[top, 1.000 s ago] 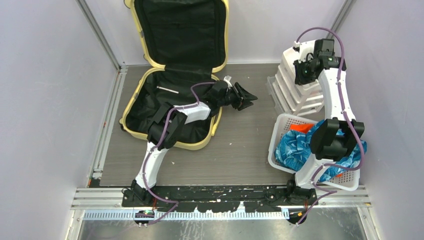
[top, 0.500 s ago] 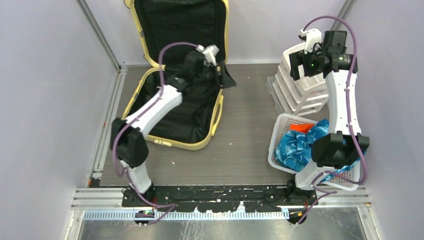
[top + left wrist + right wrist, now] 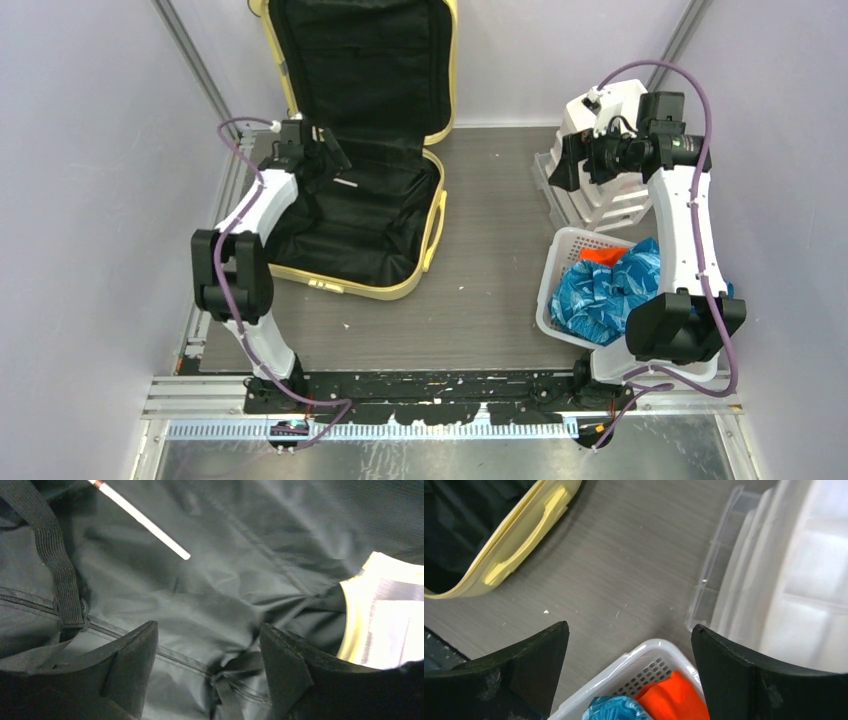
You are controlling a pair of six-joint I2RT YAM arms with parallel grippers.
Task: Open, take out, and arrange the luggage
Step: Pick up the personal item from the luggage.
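The pale yellow luggage [image 3: 425, 245] lies open at the back left, its lid leaning on the rear wall. Black lining [image 3: 225, 580] and straps [image 3: 60, 575] fill the left wrist view, with the yellow rim [image 3: 352, 630] at the right. My left gripper [image 3: 332, 158] hovers inside the lower shell near its back left corner, open [image 3: 207, 645], nothing between its fingers. A thin white stick [image 3: 145, 522] lies on the lining just beyond it. My right gripper [image 3: 558, 170] hangs open [image 3: 630, 632] and holds nothing, above the floor between the luggage handle [image 3: 524, 545] and the drawers.
A white stacked drawer bin [image 3: 600, 195] stands at the back right. In front of it sits a white perforated basket [image 3: 560, 250] holding blue patterned bags [image 3: 600, 295] and an orange item [image 3: 674, 695]. Walls close in on both sides.
My left arm has swung from the luggage's right side across to its back left corner. My right gripper has turned left, off the drawer bin, toward the floor beside it.
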